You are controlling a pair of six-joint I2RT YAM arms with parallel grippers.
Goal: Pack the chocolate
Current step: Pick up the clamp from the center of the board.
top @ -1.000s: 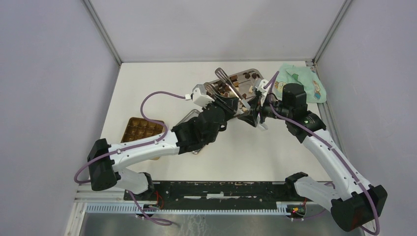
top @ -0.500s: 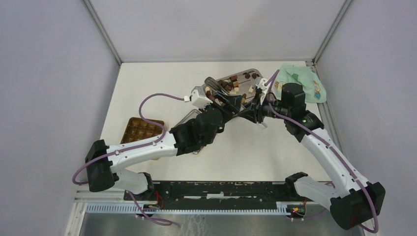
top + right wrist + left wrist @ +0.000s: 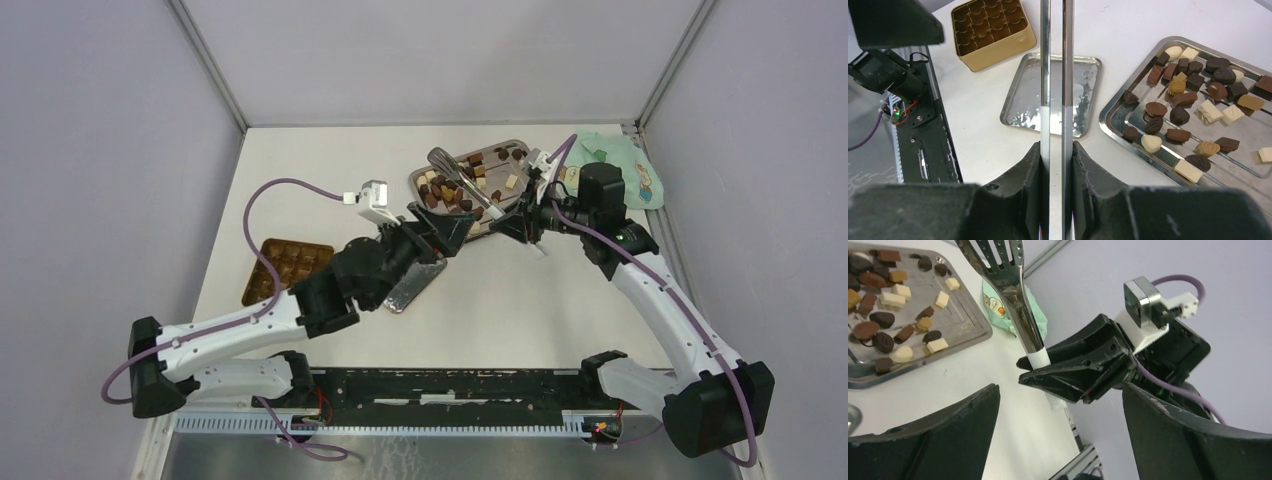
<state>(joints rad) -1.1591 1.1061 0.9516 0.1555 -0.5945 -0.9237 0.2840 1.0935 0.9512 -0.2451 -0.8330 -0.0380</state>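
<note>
The tongs (image 3: 1013,295) run off the top of the left wrist view, and from above their head is hard to pick out against the chocolate (image 3: 1180,115), which lies scattered in the steel tray (image 3: 1113,112). A green cloth (image 3: 995,305) beyond the tray is partly hidden behind the tongs. The right gripper (image 3: 1054,150) is stretched out to the tray's near corner, fingers clamped on the tongs' handle. The left gripper (image 3: 452,228) hovers at the tray's near edge, fingers wide apart.

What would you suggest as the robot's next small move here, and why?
Probably swing the right pincer to bring the tongs tips down over one chocolate on the tray: it alone is shut on the tongs, the left pincer stands open and apart, and the tin is empty.
</note>
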